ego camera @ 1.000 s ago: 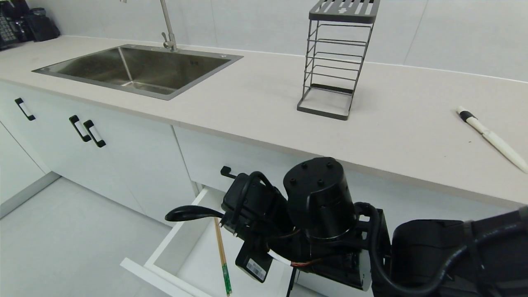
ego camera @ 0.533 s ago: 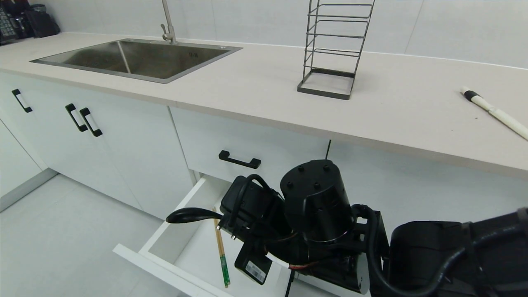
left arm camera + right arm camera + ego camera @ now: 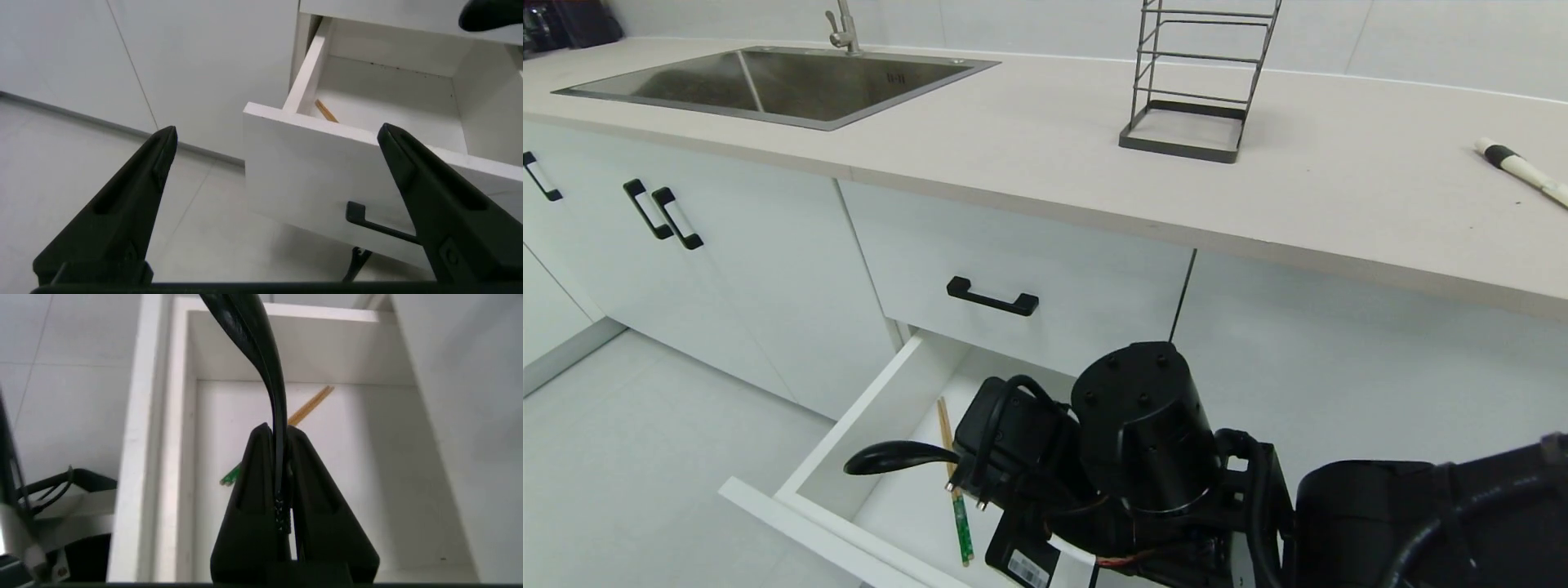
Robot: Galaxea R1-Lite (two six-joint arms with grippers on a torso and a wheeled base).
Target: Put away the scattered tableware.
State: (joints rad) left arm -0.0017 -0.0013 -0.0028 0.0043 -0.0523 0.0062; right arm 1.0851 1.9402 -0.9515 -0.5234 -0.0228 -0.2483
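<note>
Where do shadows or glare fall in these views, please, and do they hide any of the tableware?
Head view: the stainless steel sink shows only soft reflections, and the open white drawer is mildly shaded inside, yet the wooden chopsticks are plainly visible. Right wrist view: the black spoon, clamped in the right gripper, is a dark silhouette against the bright drawer floor; no glare.

chopsticks (image 3: 962,527): partly hidden by black spoon (image 3: 890,457) | knife (image 3: 1521,169), probably: blade cut off at edge | wire rack (image 3: 1176,153): top cropped
</note>
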